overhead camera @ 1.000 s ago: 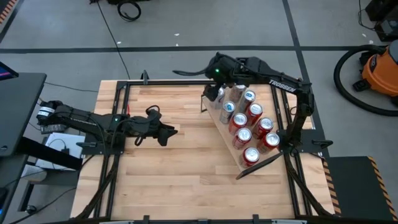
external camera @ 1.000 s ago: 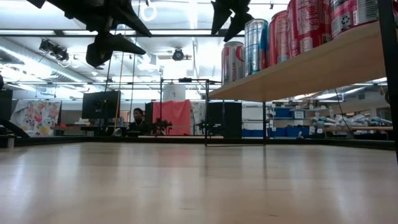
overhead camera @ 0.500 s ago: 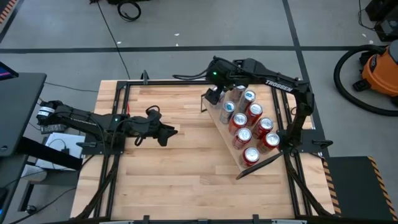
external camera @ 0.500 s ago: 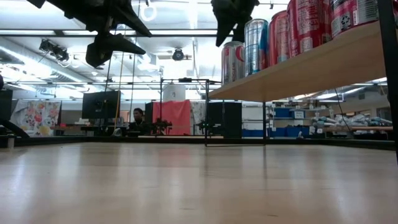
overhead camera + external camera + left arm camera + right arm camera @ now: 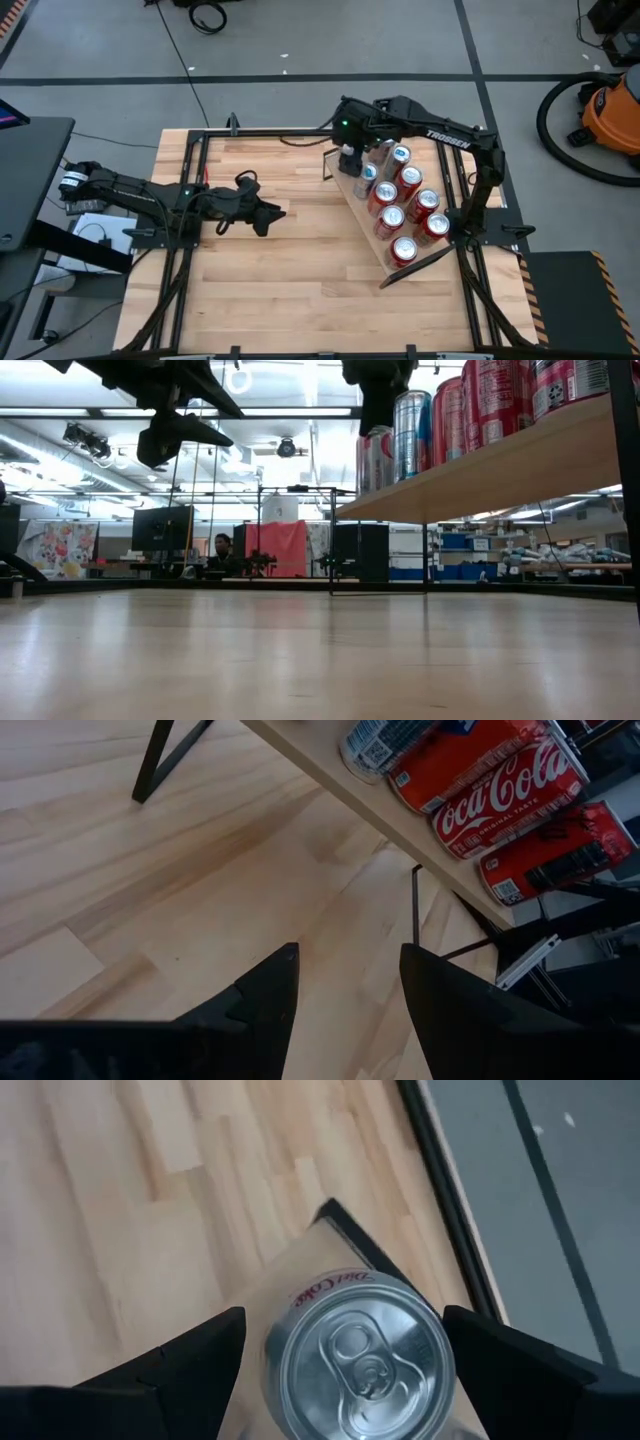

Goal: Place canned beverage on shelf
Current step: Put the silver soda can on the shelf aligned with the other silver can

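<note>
Wood plank of the shelf (image 5: 372, 232) is seen in the high view, set diagonally at approx. 3 o'clock on the table (image 5: 290, 290), w/ black rails at its ends. Two rows of cans (image 5: 405, 215) are stood on it, mostly red, a few silver. The right gripper (image 5: 350, 160) is held over the shelf's far end, approx. 1 o'clock on the table, above a silver can (image 5: 366, 174). The left gripper (image 5: 268, 213) is parked at approx. 9 o'clock over bare table, well apart from the shelf.

Low view: the shelf (image 5: 500, 465) is seen from beneath, raised on thin legs, cans lined along its top. The right gripper (image 5: 377, 400) is hung directly above the end can (image 5: 374, 460); contact cannot be told. The left gripper (image 5: 175, 432) is hung high at approx. 10 o'clock. A person (image 5: 222, 550) is seated far back in the room.

Left wrist view: dark fingers (image 5: 262, 1005) are set apart w/ nothing between, table beyond; shelf edge (image 5: 400, 815) and red cans (image 5: 500, 795) are shown farther off.

Right wrist view: silver can top (image 5: 362, 1355) w/ pull tab is centred between the right fingers (image 5: 190, 1355), spread to either side of it; pads are not clearly pressed on it. The can is stood on the shelf end (image 5: 325, 1245).
</note>
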